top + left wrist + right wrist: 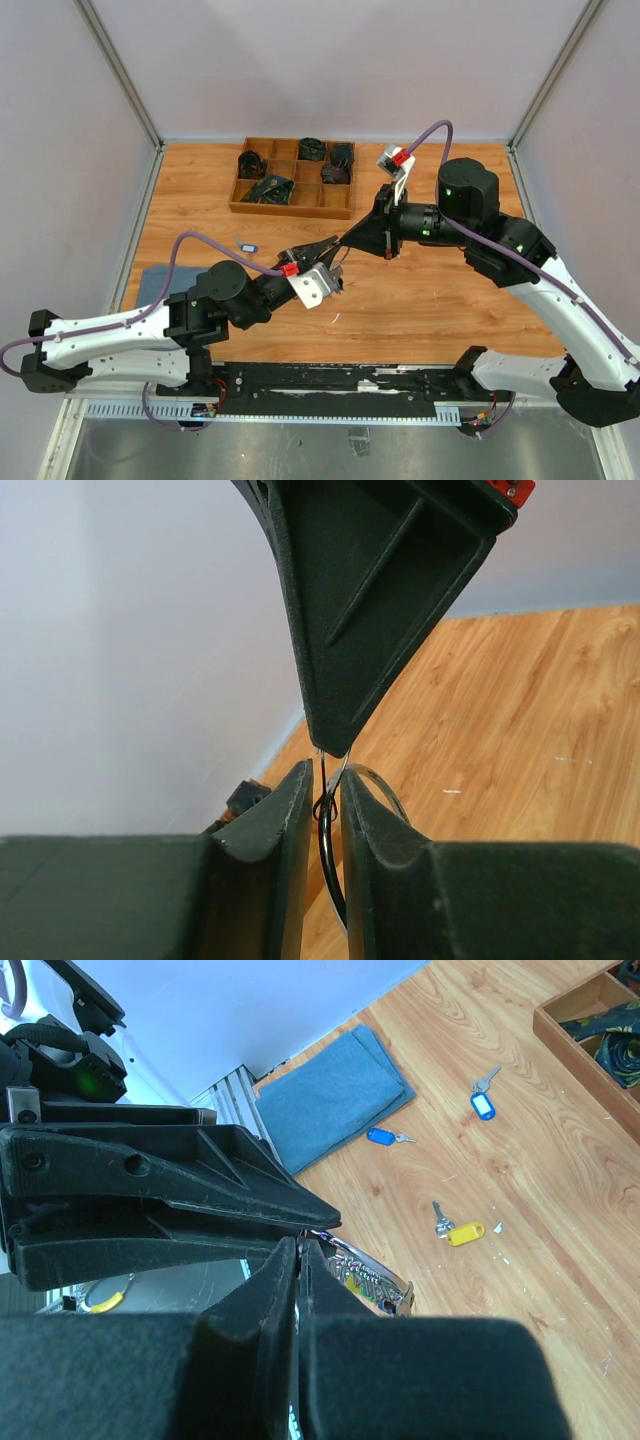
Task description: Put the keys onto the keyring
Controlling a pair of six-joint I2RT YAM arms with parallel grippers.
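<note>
My left gripper [328,250] and right gripper [347,242] meet tip to tip in the air above the table's middle. In the left wrist view my left gripper [325,777] is slightly open around the thin silver keyring [331,865], which stands edge-on between the pads. The right gripper's tip [336,738] pinches the ring's top from above. In the right wrist view my right gripper [298,1251] is shut, with the ring's shiny arc [385,1272] beside it. A yellow-headed key [455,1231], a blue-headed key [383,1137] and a blue tag with a key [482,1103] lie on the table.
A wooden compartment tray [292,209] with dark items stands at the back. A folded blue cloth [152,282] lies at the left edge, also in the right wrist view [335,1095]. A small blue tag [247,245] lies left of the grippers.
</note>
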